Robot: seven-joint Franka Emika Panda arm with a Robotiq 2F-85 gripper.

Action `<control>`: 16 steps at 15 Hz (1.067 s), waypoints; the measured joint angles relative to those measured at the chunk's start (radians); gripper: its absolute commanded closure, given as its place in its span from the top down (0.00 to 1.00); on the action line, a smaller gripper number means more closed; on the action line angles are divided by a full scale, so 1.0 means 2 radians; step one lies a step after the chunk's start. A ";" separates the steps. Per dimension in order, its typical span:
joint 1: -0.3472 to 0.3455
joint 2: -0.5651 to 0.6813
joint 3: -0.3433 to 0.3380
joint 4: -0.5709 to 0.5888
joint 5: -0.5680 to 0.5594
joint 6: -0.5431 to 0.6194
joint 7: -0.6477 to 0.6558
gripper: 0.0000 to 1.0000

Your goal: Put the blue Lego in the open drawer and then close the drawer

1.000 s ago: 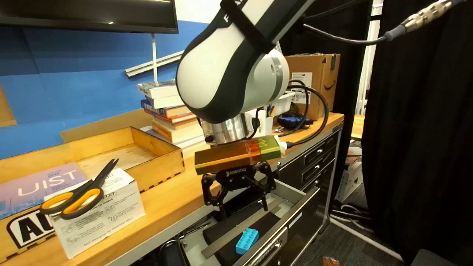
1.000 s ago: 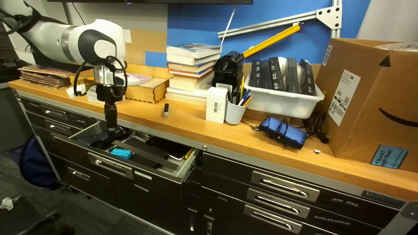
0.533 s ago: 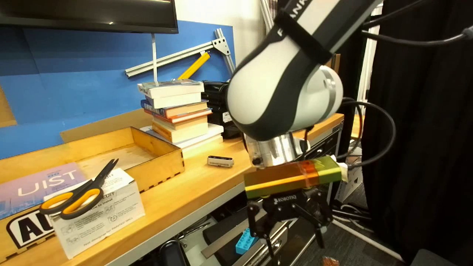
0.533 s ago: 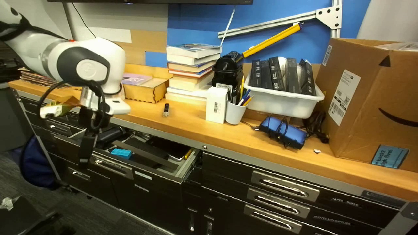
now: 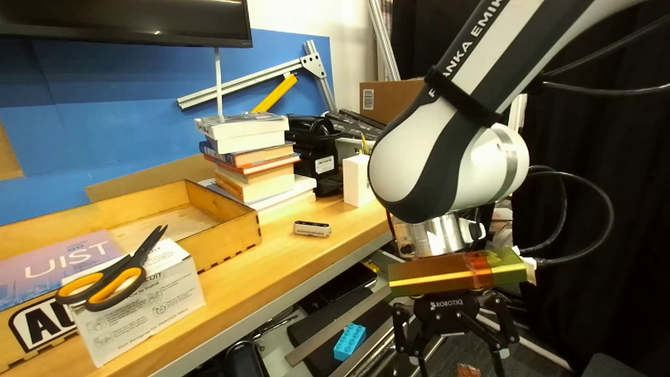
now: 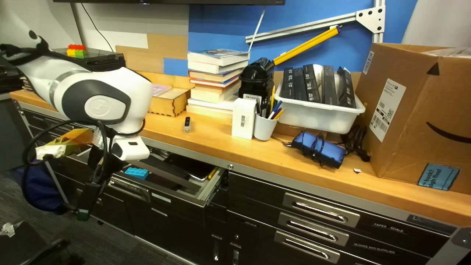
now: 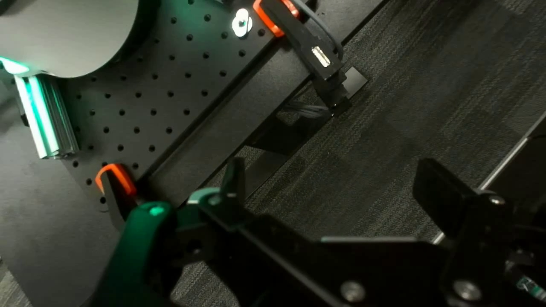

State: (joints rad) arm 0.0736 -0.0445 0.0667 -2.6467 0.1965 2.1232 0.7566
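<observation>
The blue Lego (image 5: pixel 349 341) lies inside the open drawer, and it also shows in an exterior view (image 6: pixel 136 173). The drawer (image 6: pixel 184 209) is pulled out below the worktop, with its light inside floor (image 5: pixel 285 351) visible. My gripper (image 5: pixel 459 366) is open and empty, fingers pointing down. It hangs outside the drawer, in front of the drawer front, with its fingertips below the drawer's top edge (image 6: pixel 84 215). In the wrist view the spread fingers (image 7: pixel 332 175) have only dark carpet between them. The Lego is out of the wrist view.
Scissors (image 5: pixel 112 275) lie on a white box (image 5: pixel 144 309) on the worktop. A dark metal strip (image 5: pixel 335 324) and tools lie in the drawer. A perforated black base plate (image 7: pixel 170 81) with orange clamps shows in the wrist view. A cable loop (image 5: pixel 602 209) hangs off the arm.
My gripper has moved from above the inside of the drawer out past its front edge and down. It stays open. The Lego and the drawer have not visibly moved.
</observation>
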 measured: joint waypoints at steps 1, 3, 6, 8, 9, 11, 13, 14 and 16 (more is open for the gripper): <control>0.000 0.001 0.002 0.002 -0.002 0.000 0.003 1.00; 0.004 0.013 0.011 0.017 -0.013 0.005 0.021 0.75; 0.022 0.059 0.033 0.054 -0.037 0.032 0.061 0.51; 0.039 0.094 0.040 0.080 -0.055 0.057 0.091 0.35; 0.048 0.108 0.041 0.093 -0.061 0.068 0.103 0.29; 0.061 0.119 0.041 0.110 -0.075 0.084 0.132 0.13; 0.072 0.130 0.040 0.122 -0.086 0.117 0.166 0.01; 0.077 0.136 0.040 0.126 -0.090 0.137 0.183 0.00; 0.086 0.149 0.036 0.135 -0.097 0.178 0.218 0.00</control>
State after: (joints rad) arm 0.2455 0.2533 0.1383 -2.3766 0.0027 2.4784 1.1932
